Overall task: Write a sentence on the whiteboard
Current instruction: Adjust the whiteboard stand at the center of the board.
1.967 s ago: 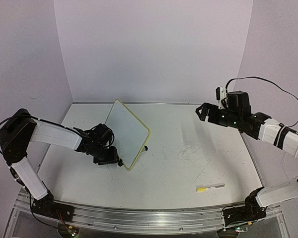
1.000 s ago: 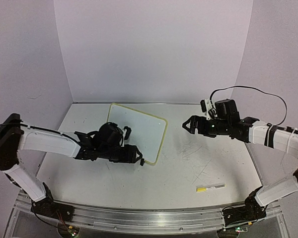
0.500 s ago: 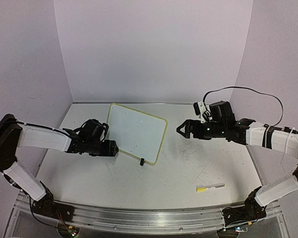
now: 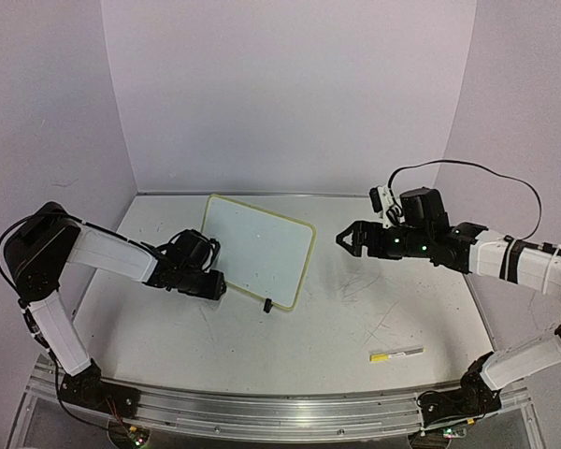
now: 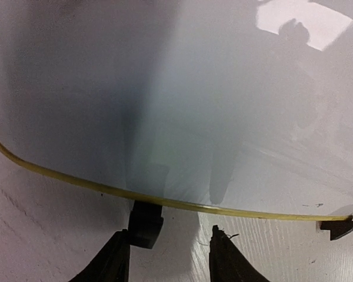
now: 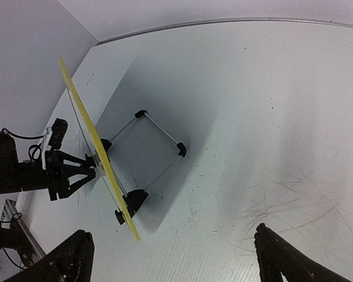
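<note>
Both sets of jaws stand apart and hold nothing: the right gripper [image 4: 344,239] gapes wide above the worktop [image 4: 355,309], while the left gripper [image 5: 167,258] sits at a narrower gap just in front of the whiteboard [image 4: 257,248]. That board stands propped on its wire stand [image 6: 159,147] and black clip feet [image 5: 146,223], between the two arms.

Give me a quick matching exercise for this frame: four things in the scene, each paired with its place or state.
Things:
1. whiteboard
2. left gripper
3. right gripper
4. yellow marker

Places or states:
A. lying on the table, near the right arm's base
B. propped on its wire stand
C. beside the board's near-left edge, holding nothing
D. jaws wide, in the air right of the board

Pairs: 1-B, 2-C, 3-D, 4-A
</note>
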Available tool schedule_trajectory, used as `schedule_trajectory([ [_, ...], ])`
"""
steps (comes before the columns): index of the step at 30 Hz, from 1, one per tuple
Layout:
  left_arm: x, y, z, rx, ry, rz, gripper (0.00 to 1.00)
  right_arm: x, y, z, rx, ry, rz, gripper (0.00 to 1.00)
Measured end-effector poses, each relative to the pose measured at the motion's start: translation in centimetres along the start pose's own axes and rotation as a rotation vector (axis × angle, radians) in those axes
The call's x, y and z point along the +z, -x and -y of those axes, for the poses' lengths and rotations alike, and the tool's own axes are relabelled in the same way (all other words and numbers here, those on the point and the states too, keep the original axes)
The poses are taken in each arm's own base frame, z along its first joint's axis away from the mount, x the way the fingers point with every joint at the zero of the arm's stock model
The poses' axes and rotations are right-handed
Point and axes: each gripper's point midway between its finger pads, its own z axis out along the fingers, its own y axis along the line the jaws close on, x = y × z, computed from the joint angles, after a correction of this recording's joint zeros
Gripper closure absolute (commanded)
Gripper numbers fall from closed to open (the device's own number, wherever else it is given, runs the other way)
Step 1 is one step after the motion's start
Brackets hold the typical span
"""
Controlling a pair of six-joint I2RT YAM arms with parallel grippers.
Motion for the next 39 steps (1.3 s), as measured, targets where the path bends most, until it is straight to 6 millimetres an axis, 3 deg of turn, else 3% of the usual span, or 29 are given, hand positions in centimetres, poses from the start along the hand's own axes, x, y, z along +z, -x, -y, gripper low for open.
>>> schedule_trajectory([
  [14,1.0,0.6,0.1,0.01,0.015,0.016,0.82,0.0,0.0,0.4,-0.001,-0.021,0.002,0.05],
  [28,2.4,-0.1,4.3,-0.058,0.05,0.06,0.94,-0.1,0.2,1.2,0.001,-0.069,0.019,0.04],
  [39,2.6,-0.6,7.3,-0.235,0.035,0.122,0.94,-0.3,0.6,1.5,-0.003,-0.088,0.035,0.04],
])
